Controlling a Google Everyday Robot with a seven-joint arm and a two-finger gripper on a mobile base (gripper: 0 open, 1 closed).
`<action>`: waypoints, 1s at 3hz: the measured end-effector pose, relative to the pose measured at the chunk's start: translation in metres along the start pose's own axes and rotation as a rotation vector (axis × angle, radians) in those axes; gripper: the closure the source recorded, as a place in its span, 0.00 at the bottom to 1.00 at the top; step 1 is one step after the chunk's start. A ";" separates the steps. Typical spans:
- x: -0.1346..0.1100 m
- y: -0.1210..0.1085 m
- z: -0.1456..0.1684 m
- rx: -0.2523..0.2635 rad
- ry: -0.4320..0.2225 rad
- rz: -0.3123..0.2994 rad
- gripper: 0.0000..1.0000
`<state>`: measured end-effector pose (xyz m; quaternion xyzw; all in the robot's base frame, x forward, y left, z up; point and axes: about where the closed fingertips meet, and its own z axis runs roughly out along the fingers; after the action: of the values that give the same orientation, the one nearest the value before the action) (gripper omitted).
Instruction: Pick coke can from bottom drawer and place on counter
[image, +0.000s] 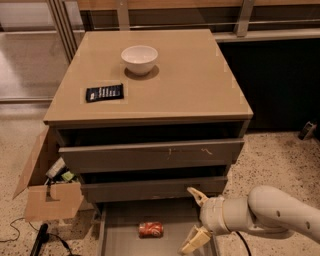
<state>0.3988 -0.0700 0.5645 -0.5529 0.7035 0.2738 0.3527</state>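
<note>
On the floor of the pulled-out bottom drawer (122, 220), the coke can (151, 229) lies on its side, nothing touching it. Right of the can, near but apart, the gripper (195, 219) hangs over the drawer's right part, fingers spread wide, holding nothing. Well above the can, the counter (195, 85) carries a white bowl (139, 59) and a black packet (104, 92).

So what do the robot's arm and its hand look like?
The arm is a smooth, rounded off-white tube with a ringed wrist. The gripper, at the right of the bottom drawer, has two slim cream-yellow fingers.
</note>
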 end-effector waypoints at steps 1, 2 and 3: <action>0.024 -0.006 0.030 0.000 -0.007 0.020 0.00; 0.037 -0.015 0.062 -0.035 -0.020 0.053 0.00; 0.037 -0.015 0.062 -0.035 -0.020 0.053 0.00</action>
<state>0.4204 -0.0469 0.4979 -0.5375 0.7094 0.3007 0.3427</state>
